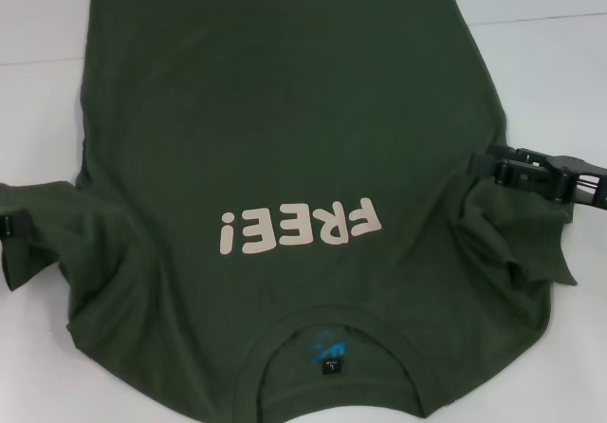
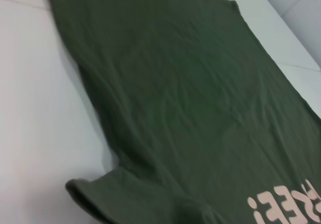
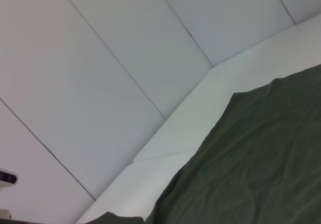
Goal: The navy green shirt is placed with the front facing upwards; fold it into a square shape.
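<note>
The navy green shirt [image 1: 285,110] lies front up on the white table, its collar and black label [image 1: 327,352] nearest me and the cream "FREE!" print [image 1: 299,226] reading upside down. My right gripper [image 1: 488,167] is at the shirt's right sleeve [image 1: 517,233], open, and the sleeve is bunched below it. At the picture's left edge only a black tip of my left gripper [image 1: 8,226] shows, pinching the left sleeve [image 1: 38,233], which is raised and creased. The left wrist view shows the shirt's body [image 2: 190,98]; the right wrist view shows its far hem [image 3: 261,163].
White table surface [image 1: 569,82] borders the shirt on both sides, with a seam line running across it at the back. Pale wall panels [image 3: 100,58] rise beyond the table's far edge [image 3: 175,128].
</note>
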